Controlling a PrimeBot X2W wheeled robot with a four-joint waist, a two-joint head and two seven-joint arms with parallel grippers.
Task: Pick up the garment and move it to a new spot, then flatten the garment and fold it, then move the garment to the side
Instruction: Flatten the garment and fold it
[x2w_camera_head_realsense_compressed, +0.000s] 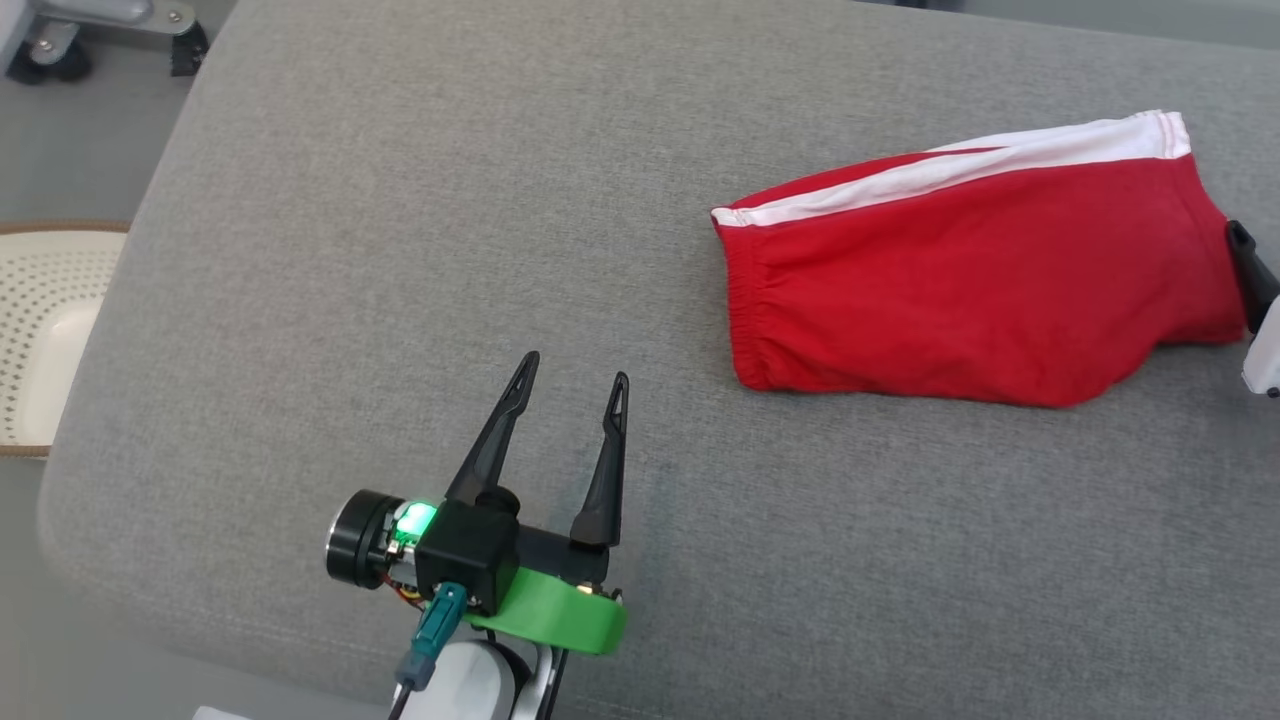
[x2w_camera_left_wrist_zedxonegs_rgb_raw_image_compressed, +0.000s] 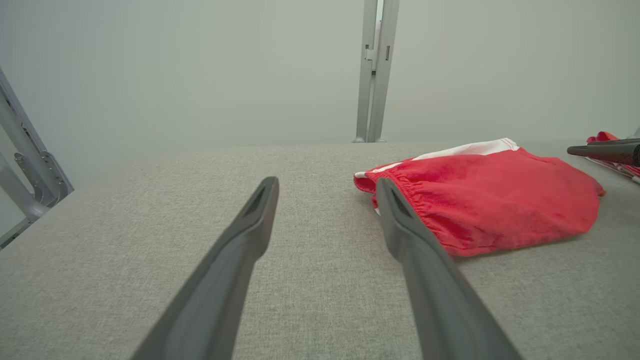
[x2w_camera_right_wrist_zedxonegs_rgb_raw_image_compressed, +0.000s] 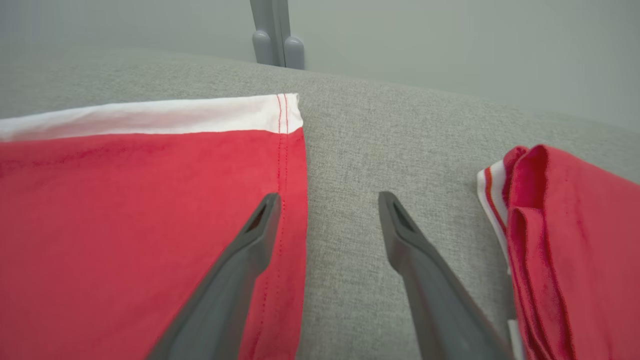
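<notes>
Red shorts (x2w_camera_head_realsense_compressed: 980, 280) lie on the grey surface (x2w_camera_head_realsense_compressed: 400, 250), right side of the head frame, looking doubled over and flat, so the fold seems done or nearly. My left fingers (x2w_camera_head_realsense_compressed: 497, 430) hang spread and empty at lower centre; my right fingers (x2w_camera_right_wrist_zedxonegs_rgb_raw_image_compressed: 240, 260) gape, one over the hem. What's left, I reckon: shifting them aside.

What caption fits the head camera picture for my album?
Red garment lies on the grey cushion, with the open left gripper apart from it.
</notes>
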